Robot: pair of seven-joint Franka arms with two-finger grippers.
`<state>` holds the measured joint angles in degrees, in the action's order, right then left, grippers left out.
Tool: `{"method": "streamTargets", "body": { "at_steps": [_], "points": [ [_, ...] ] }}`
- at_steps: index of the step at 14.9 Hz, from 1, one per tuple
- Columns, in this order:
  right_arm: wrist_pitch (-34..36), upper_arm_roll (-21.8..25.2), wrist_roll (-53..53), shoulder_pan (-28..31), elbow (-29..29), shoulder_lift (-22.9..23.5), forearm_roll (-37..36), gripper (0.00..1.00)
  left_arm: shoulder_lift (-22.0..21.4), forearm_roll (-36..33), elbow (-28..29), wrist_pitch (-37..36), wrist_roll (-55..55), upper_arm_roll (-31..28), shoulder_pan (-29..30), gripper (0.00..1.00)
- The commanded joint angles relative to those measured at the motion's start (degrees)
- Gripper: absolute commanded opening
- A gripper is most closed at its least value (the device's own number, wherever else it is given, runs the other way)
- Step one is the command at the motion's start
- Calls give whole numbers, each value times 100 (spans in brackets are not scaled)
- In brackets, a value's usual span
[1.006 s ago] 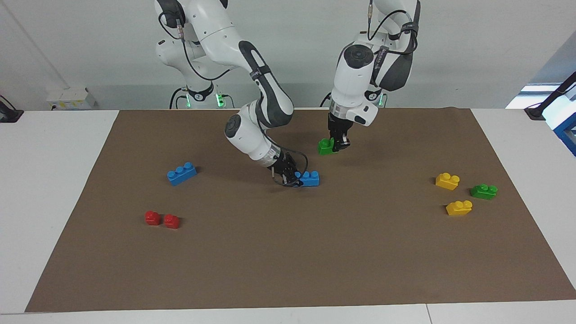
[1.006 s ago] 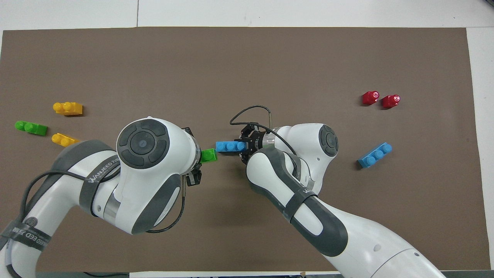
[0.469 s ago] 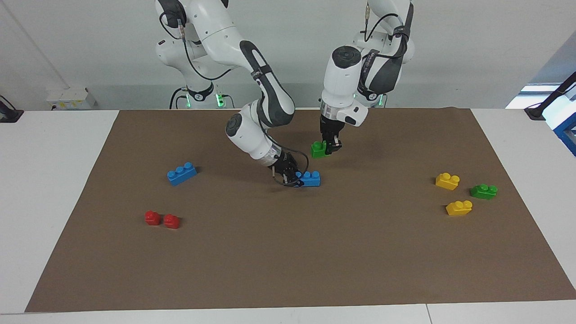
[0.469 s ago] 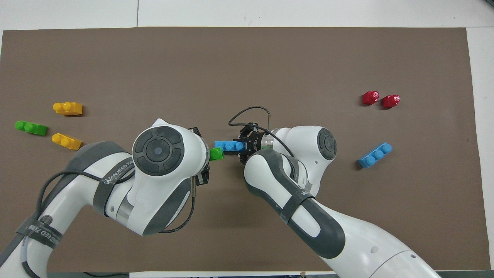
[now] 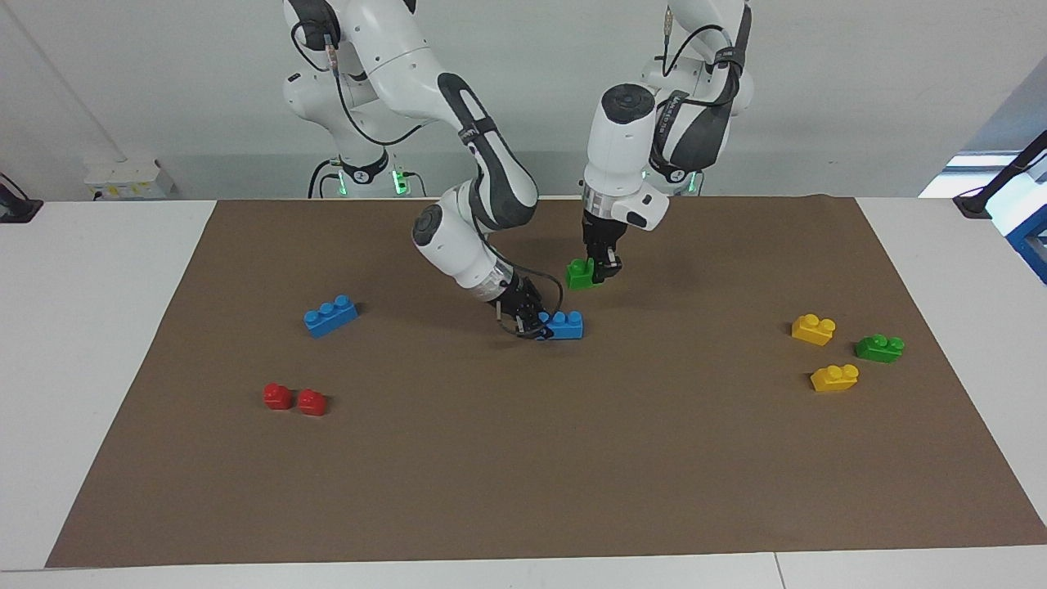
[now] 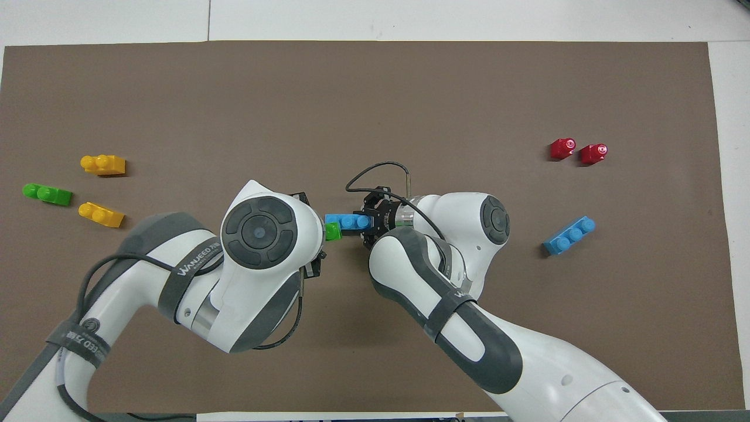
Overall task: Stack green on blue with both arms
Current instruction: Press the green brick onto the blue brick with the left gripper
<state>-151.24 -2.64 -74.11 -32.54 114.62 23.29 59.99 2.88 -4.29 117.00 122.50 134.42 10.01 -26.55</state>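
Two high cameras, half a turn apart, over one brown mat (image 5: 523, 458).

The facing camera looked from across the table toward the robots, far enough off to take in the whole mat and both arm bases past its edge. The overhead camera sat above the robots' end, aimed steeply down and forward, closer in. Both views shared the mat and every brick lying on it, such as the red pair (image 5: 294, 398) (image 6: 578, 150).
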Motion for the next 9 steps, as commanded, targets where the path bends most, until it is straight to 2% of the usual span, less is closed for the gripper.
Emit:
{"method": "streamTargets", "body": {
  "at_steps": [1,9],
  "points": [
    [-152,0,239,-68,17,123,242,0,125,-265,51,248,252,-69,-148,0],
    [-152,0,239,-68,8,123,250,0,301,-616,156,661,287,-69,-315,0]
  ]
}}
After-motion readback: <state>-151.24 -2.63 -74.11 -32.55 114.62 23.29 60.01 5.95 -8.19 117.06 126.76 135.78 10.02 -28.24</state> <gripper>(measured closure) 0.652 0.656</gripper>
